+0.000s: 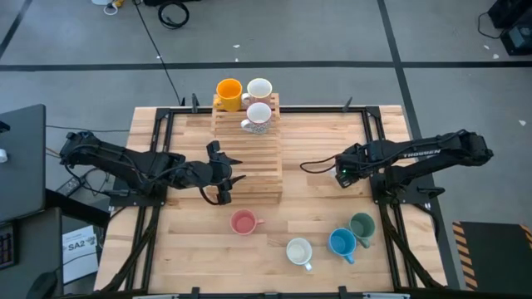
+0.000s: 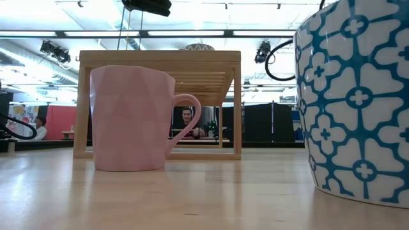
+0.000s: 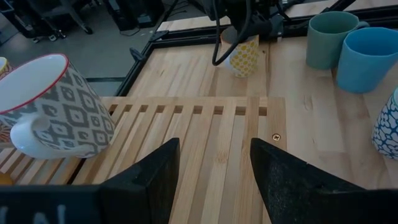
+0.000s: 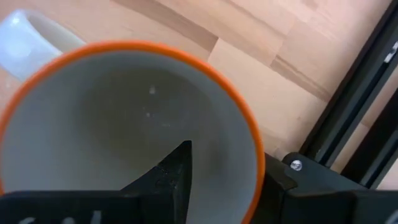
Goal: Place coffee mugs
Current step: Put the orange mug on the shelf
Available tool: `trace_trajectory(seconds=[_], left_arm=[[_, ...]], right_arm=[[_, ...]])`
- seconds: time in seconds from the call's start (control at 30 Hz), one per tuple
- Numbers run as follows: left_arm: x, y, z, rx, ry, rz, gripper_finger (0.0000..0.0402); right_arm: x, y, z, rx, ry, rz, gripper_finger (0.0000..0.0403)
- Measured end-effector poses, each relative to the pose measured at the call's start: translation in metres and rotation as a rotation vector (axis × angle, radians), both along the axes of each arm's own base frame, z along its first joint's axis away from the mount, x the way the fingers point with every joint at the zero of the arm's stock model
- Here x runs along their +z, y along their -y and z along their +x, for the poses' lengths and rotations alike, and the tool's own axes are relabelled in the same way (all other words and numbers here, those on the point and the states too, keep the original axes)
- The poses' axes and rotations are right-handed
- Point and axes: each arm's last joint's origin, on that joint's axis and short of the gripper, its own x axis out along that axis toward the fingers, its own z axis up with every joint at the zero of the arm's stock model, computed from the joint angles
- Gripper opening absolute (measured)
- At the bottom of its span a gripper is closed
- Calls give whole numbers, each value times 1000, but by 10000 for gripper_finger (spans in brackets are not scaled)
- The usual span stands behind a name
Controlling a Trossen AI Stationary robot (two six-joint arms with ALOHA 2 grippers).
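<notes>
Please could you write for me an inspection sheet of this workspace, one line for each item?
Surface: light wooden table, bare wood.
Job's things: orange mug, red-patterned white mug and grey-patterned mug on slatted wooden rack; pink mug, blue-patterned white mug, blue mug and dark green mug on table.
Clutter: nothing seen.
Grippers: left gripper open over rack; right gripper part open over orange-rimmed yellow-patterned mug, one finger inside.
Cables: black cable loops beside right gripper; coiled black cable on floor.
Surroundings: grey floor; person beyond rack.
</notes>
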Motion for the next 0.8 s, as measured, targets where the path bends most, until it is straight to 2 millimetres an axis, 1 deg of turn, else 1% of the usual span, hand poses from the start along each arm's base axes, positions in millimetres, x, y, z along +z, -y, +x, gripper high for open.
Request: trace_trajectory(seconds=[0.17, 0.47, 0.8], left_arm=[[0, 0, 0, 0, 0, 0, 204], [0, 0, 0, 0, 0, 0, 204], [0, 0, 0, 0, 0, 0, 204]], right_arm=[[-1, 0, 1, 0, 12, 3, 111], [0, 0, 2, -2, 26, 3, 35], [1, 1, 2, -9, 25, 11, 38]])
